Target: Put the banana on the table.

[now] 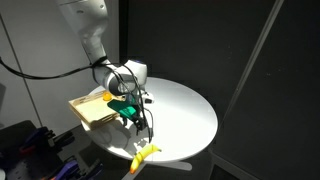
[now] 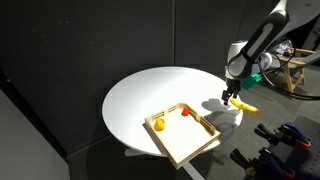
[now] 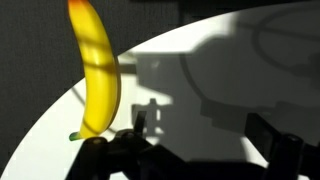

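Note:
The pale-yellow banana [image 3: 96, 70] lies on the white round table [image 3: 200, 60], partly over its edge. It shows in both exterior views [image 1: 145, 155] [image 2: 243, 106]. My gripper [image 3: 205, 135] is open and empty, its two dark fingers spread over bare table top, with the banana off to the side of one finger. In both exterior views the gripper [image 1: 136, 120] [image 2: 229, 97] hangs a little above the table, close to the banana and apart from it.
A square wooden tray [image 2: 205, 146] [image 1: 88, 112] sits on the table and overhangs its edge. It holds a round orange fruit [image 2: 158, 124] and a small red thing [image 2: 187, 112]. The table edge runs beneath the banana; dark curtains stand behind.

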Motion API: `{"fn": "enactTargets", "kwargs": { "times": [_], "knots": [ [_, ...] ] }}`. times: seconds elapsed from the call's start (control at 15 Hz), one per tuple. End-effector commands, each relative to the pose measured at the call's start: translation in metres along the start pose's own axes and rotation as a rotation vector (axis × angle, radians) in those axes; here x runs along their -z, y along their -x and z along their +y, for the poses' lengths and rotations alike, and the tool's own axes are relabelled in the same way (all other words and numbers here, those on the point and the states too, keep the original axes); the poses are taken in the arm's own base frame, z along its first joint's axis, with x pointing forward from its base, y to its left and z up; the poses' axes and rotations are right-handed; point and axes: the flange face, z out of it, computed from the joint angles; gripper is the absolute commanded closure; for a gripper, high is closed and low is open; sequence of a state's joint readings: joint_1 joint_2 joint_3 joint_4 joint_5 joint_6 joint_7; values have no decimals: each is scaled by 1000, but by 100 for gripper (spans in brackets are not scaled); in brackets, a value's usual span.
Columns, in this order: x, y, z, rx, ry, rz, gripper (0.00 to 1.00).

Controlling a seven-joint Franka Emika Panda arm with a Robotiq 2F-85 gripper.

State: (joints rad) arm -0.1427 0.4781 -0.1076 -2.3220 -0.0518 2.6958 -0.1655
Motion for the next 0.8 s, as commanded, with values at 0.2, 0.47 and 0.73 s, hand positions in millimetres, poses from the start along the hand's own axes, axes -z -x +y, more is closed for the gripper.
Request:
{"fn": "enactTargets", "kwargs": {
  "times": [0.2,0.47,0.73],
  "knots": [
    [30,9,-18,48,2,-48,0],
    [61,20,-39,91,4,-94,0],
    [92,33,-65,139,20,-126,0]
  ]
}}
